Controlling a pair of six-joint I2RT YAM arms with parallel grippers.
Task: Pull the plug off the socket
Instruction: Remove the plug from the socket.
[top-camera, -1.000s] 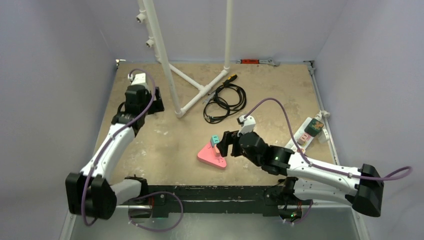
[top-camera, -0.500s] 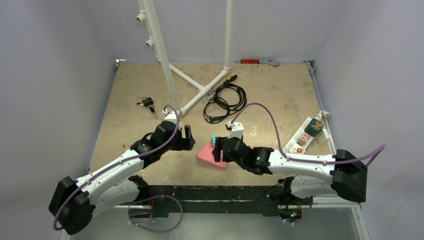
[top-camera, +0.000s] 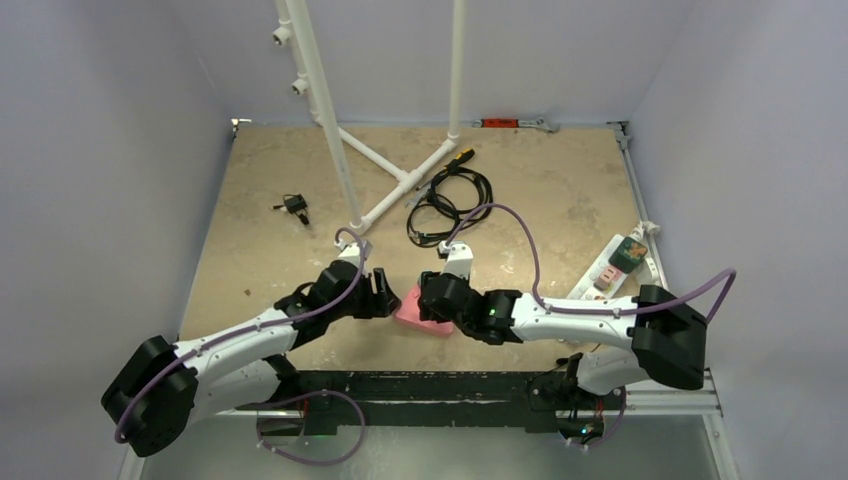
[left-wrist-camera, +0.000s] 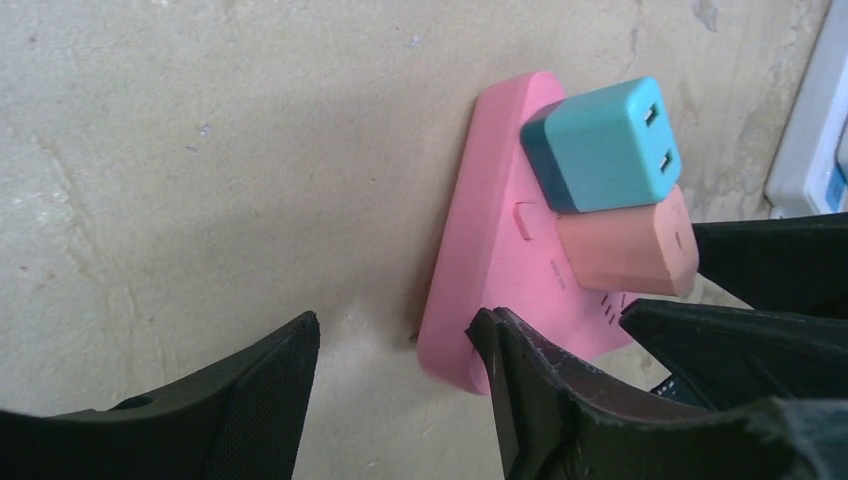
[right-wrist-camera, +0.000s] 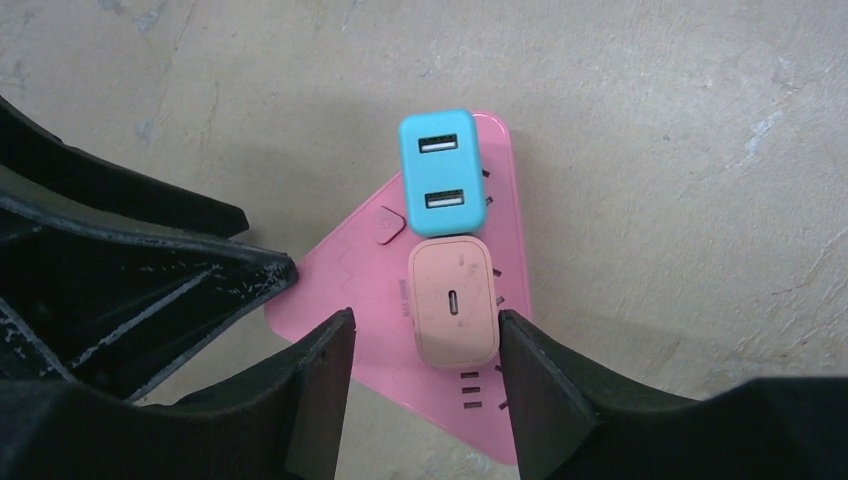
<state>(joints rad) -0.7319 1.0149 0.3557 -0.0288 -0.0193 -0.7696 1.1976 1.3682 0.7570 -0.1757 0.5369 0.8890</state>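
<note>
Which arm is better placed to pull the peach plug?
Right. The right gripper straddles the peach plug, a finger on each side. The left gripper sits at a corner of the pink socket, better for bracing it.

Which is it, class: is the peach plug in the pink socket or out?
In. The peach plug sits flush on the pink socket beside the teal plug; no prongs show.

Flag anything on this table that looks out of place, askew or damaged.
Nothing looks broken or spilled. The white power strip lies askew at the right edge of the table, and a small black part sits alone at the left. On the pink socket, the teal plug and peach plug sit squarely.
</note>
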